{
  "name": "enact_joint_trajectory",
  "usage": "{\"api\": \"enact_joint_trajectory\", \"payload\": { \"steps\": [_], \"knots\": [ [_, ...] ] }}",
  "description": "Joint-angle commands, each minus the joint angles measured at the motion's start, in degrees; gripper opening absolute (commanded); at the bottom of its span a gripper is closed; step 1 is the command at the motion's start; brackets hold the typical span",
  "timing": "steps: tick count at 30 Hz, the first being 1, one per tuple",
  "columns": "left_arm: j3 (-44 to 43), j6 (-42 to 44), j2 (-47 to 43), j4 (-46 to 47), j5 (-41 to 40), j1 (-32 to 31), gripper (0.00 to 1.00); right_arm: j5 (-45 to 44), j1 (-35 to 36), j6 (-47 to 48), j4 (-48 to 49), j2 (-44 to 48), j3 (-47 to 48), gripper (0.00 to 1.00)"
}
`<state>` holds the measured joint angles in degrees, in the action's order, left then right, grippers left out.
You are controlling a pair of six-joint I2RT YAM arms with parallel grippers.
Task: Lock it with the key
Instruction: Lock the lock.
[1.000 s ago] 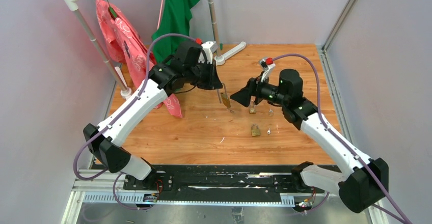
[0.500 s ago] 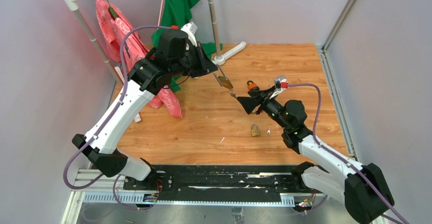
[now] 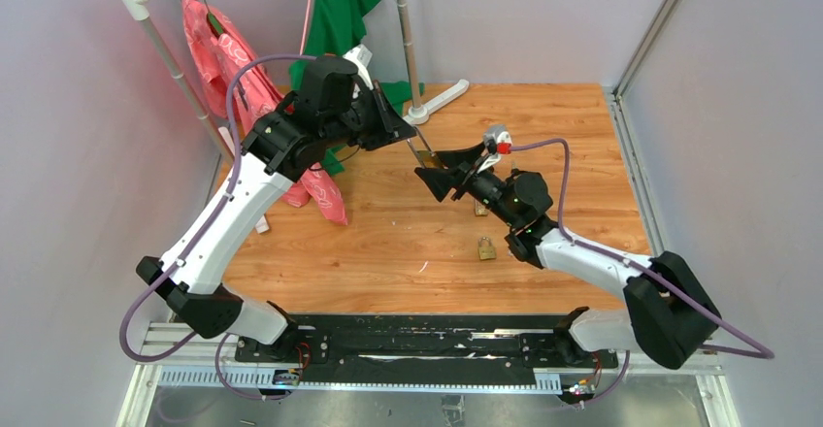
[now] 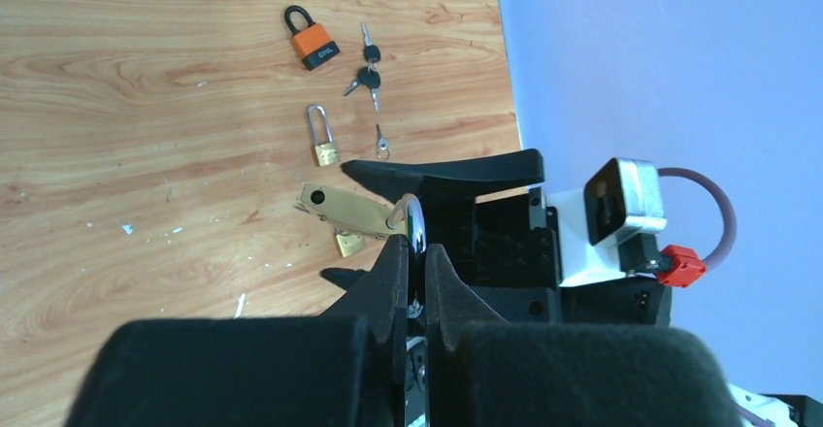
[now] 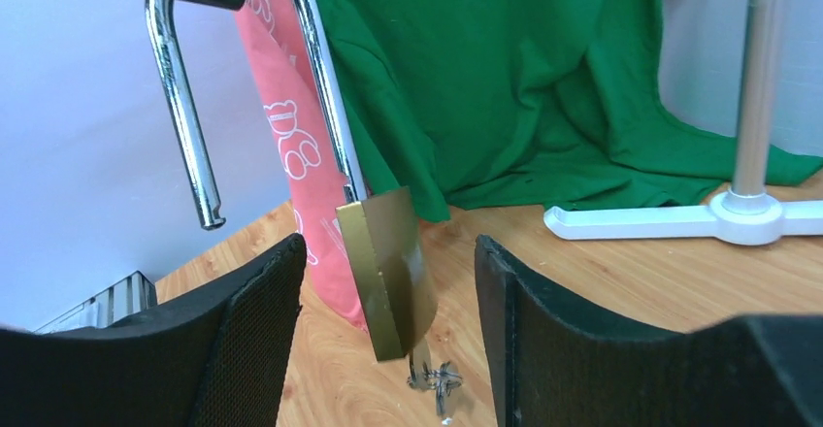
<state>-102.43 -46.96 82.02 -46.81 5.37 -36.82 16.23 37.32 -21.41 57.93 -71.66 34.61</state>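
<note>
Above the middle of the worktop (image 3: 582, 136), the left end effector (image 4: 414, 270) hangs a brass padlock (image 5: 386, 270) in the air by its steel shackle (image 5: 182, 116), and the right end effector (image 5: 388, 291) has its two black fingers (image 5: 254, 322) standing on either side of the lock body. The step in hand looks to be taking hold of that body so the open shackle can be pressed home; to do it well the right fingers should close squarely on the broad brass faces, not the thin edge, with the body centred between them, and the push should run along the shackle legs so the free leg meets its hole instead of skidding past. The key (image 5: 434, 380) dangles from the underside of the body, so the grip should stay clear of it. The left end effector is clamped tight on the shackle's bend, as its wrist view shows the fingers pinched together around the chrome. The right one is spread wide, gripping nothing; in its wrist view a gap shows between each pad and the brass. Other padlocks lie on the wood below, among them an orange padlock (image 4: 313, 41) and a small brass padlock (image 4: 322, 140), with loose keys (image 4: 367, 70) just beside them.
</note>
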Motion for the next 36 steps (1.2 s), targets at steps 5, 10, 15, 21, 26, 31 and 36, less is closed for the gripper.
{"api": "enact_joint_trajectory", "payload": {
  "steps": [5, 10, 15, 21, 26, 31, 36],
  "knots": [
    [-0.7, -1.6, -2.8, 6.3, 1.5, 0.3, 0.00, -1.5, 1.7, 1.7, 9.4, -4.9, 1.5, 0.41],
    [-0.4, -1.6, -2.8, 6.5, 2.1, 0.3, 0.00, -2.7, 1.7, 2.0, 10.8, -4.4, 0.6, 0.18],
    [1.3, -0.8, -3.7, 6.6, 1.7, 0.4, 0.00, -0.5, 1.1, 1.7, 10.3, -1.3, -0.1, 0.00],
    [4.3, 5.5, -4.9, 7.0, 8.9, 2.5, 0.09, 16.8, -8.2, -10.9, -20.6, 7.0, 8.4, 0.00],
    [11.2, 12.0, -6.6, 10.5, 19.4, 3.3, 0.27, 26.2, -11.8, -5.8, -37.0, 11.9, 13.5, 0.00],
    [13.0, 19.0, -6.8, 10.3, 24.7, 3.3, 0.54, 38.3, -13.6, -3.2, -48.8, 11.8, 20.5, 0.00],
    [13.2, 24.7, -9.3, 9.0, 24.1, 3.4, 0.98, 45.8, -14.7, -1.5, -56.7, 10.4, 26.0, 0.00]
  ]
}}
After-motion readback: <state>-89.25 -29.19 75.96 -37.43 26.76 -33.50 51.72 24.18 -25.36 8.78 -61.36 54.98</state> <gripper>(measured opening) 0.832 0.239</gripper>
